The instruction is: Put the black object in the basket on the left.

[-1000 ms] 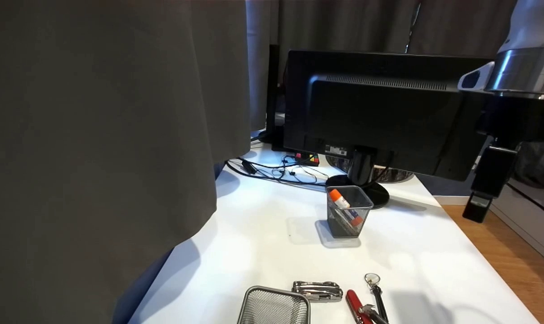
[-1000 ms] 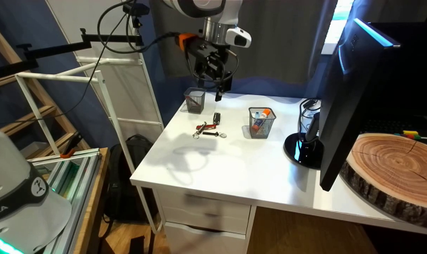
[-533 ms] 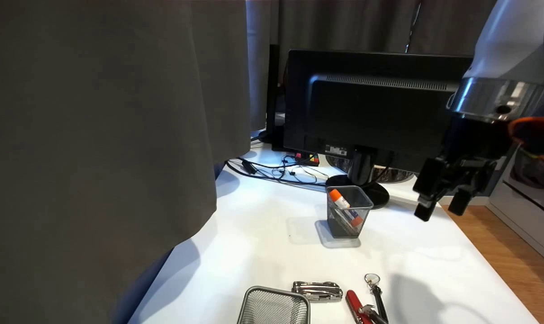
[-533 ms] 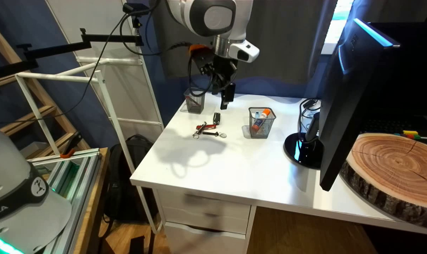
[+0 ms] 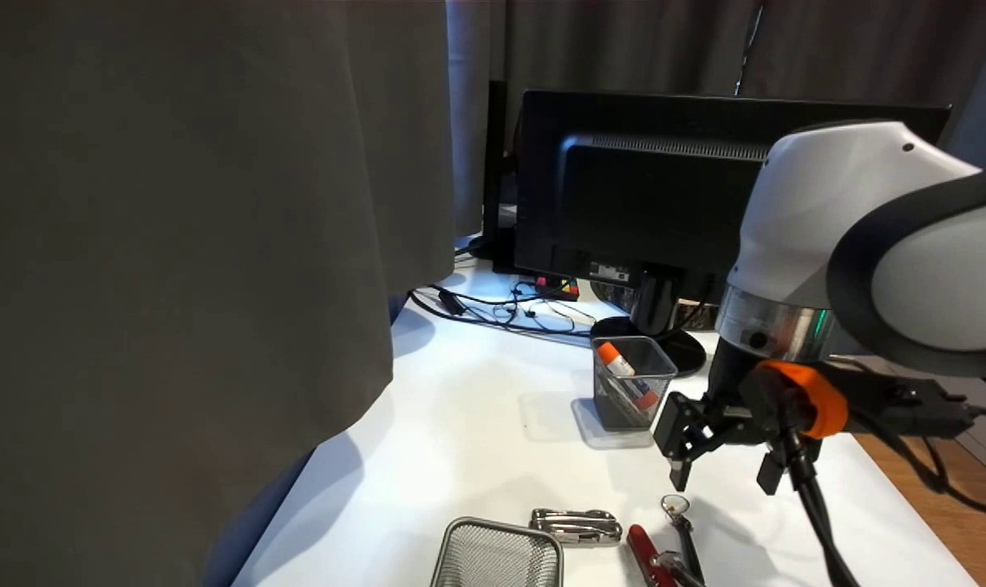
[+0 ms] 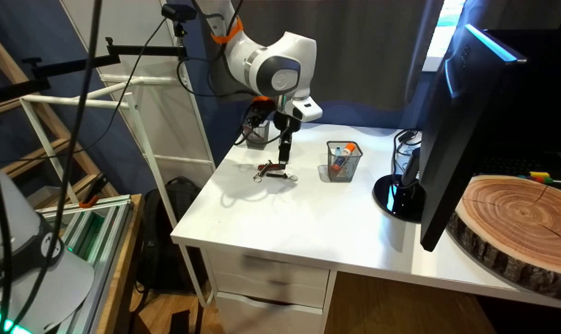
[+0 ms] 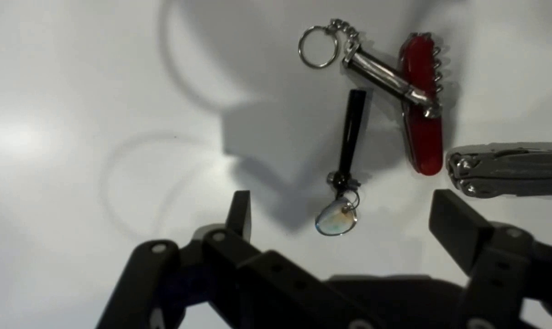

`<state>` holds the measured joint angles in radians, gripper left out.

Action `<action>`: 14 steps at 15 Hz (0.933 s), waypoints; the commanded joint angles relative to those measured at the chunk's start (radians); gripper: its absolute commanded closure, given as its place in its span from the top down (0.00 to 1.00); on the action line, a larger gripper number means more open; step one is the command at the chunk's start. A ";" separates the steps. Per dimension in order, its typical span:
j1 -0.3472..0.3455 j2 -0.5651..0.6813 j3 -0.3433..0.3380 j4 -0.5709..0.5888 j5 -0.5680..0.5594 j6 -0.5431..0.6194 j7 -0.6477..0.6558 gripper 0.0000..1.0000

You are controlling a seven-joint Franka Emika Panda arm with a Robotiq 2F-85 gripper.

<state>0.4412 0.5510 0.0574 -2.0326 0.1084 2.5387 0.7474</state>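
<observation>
One spread gripper hangs over one black object near one pocketknife.

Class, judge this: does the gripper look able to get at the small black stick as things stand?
Probably yes. The gripper hangs open above, and nothing lies across the black stick. The silver key fob and red pocketknife lie near but apart from it, and might get brushed.

Wrist view close above the desk, apparently straight down.
</observation>
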 commanded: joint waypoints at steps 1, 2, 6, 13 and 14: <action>-0.009 0.015 0.011 0.011 -0.011 0.000 0.018 1.00; -0.009 0.022 0.009 0.019 -0.011 0.000 0.021 1.00; 0.005 0.085 -0.006 0.042 0.007 0.113 0.100 1.00; 0.022 0.129 0.003 0.023 0.029 0.247 0.149 0.88; 0.021 0.134 0.005 0.021 0.034 0.259 0.154 0.69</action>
<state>0.4503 0.6730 0.0624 -2.0101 0.1197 2.7536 0.8713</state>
